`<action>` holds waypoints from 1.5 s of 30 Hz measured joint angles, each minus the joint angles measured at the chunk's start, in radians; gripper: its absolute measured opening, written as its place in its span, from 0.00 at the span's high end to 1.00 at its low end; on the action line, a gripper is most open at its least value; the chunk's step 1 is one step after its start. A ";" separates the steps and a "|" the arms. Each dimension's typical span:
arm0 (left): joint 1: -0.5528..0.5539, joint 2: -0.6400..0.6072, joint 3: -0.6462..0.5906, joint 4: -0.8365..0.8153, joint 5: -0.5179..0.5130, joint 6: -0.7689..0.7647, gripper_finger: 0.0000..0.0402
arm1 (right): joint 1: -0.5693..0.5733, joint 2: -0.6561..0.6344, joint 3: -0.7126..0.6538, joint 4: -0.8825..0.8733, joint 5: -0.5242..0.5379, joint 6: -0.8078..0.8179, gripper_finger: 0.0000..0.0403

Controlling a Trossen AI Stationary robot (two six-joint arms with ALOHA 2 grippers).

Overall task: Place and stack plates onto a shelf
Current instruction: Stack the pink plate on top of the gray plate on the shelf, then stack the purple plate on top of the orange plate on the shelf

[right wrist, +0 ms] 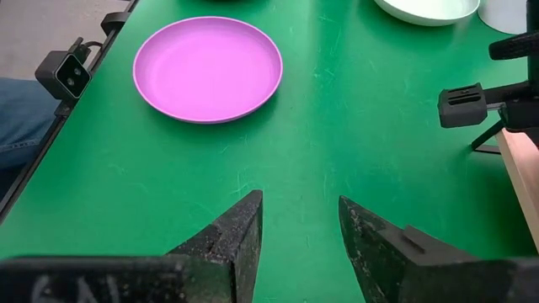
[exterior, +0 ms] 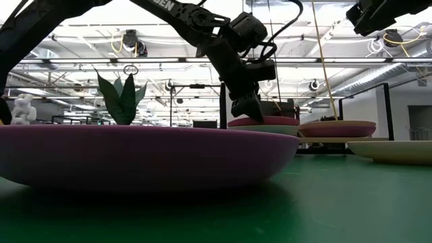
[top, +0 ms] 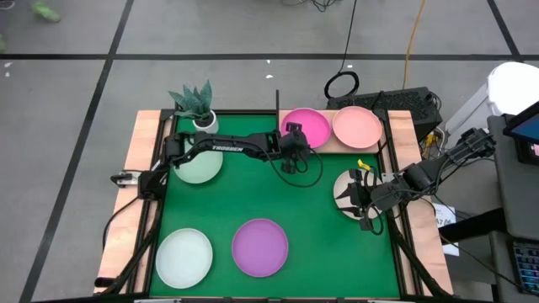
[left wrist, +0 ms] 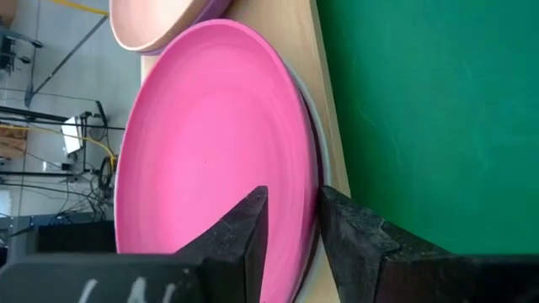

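Observation:
The hot pink plate [top: 306,126] lies on a pale plate [left wrist: 317,135] at the left end of the wooden shelf [top: 337,148]. Beside it the salmon plate [top: 357,125] sits on a purple plate [left wrist: 212,8]. My left gripper [left wrist: 293,227] reaches across the mat and is part open at the pink plate's near rim. My right gripper [right wrist: 299,227] hangs open and raised at the table's right side, over the beige plate [top: 349,192]. On the mat lie a purple plate [top: 259,247] and two mint plates [top: 184,257], [top: 200,167]. My left gripper is part open at the hot pink plate's rim [left wrist: 308,198] on the side toward the mat, with one finger [left wrist: 248,227] over the plate's inside and the other [left wrist: 345,227] outside the rim. The fingers slant down from the table's left. The plate rests flat on the pale plate beneath.
A potted plant [top: 195,103] stands at the mat's far left corner. A small camera on a stand [right wrist: 472,105] sits at the table's front edge. Bare green mat [top: 320,227] lies between the purple plate and the beige plate.

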 joint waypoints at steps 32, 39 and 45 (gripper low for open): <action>-0.225 -0.293 0.001 -0.368 -0.045 -0.318 0.72 | 0.000 0.000 0.000 -0.017 0.033 0.042 0.65; -0.300 -0.342 -0.001 -0.607 -0.038 -0.515 0.72 | -0.002 -0.009 0.000 -0.005 0.107 0.054 0.65; -0.375 -0.341 -0.053 -0.663 -0.036 -0.611 0.72 | -0.002 -0.008 0.000 -0.007 0.104 0.083 0.65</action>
